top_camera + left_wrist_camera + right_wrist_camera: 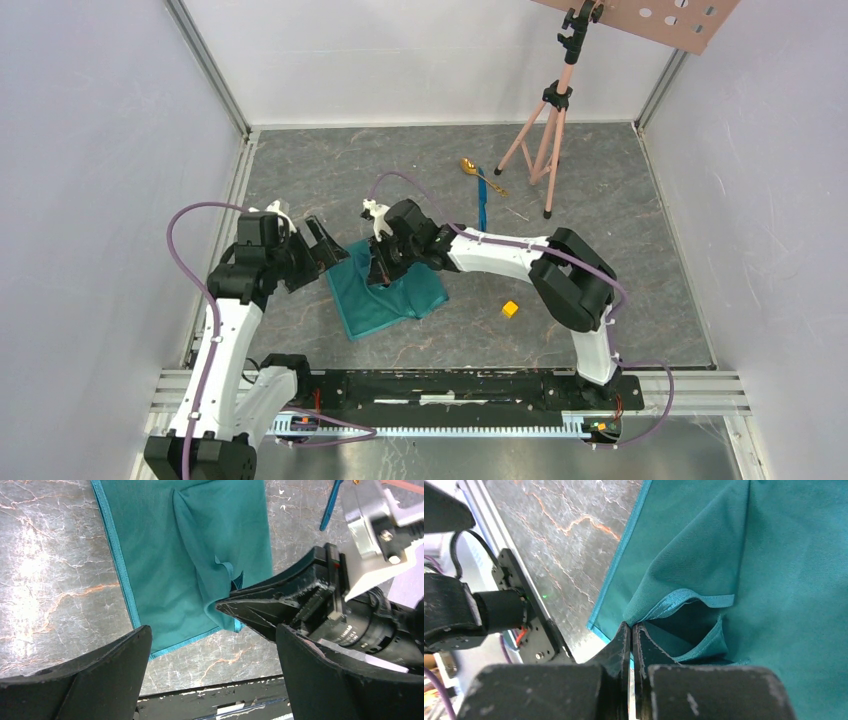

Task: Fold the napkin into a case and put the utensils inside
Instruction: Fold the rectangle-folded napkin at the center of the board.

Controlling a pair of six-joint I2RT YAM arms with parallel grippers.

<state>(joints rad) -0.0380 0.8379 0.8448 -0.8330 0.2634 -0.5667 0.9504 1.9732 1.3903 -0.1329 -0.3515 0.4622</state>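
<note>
The teal-green napkin [385,295] lies partly folded on the marble table, with a raised crease running down its middle [190,555]. My right gripper [385,265] is shut on a hemmed edge of the napkin [749,580], and the cloth bunches at its closed tips [631,627]. That same gripper shows in the left wrist view, pinching the fold [235,607]. My left gripper [325,250] hovers open beside the napkin's left edge, with the napkin's edge and bare table in view between its fingers [215,665]. The utensils lie apart at the back: a gold spoon [468,166] and a blue knife [482,205].
A pink tripod [545,140] stands at the back right, close to the utensils. A small yellow cube [510,309] sits right of the napkin. The black base rail [450,385] runs along the near edge, and white walls enclose the table.
</note>
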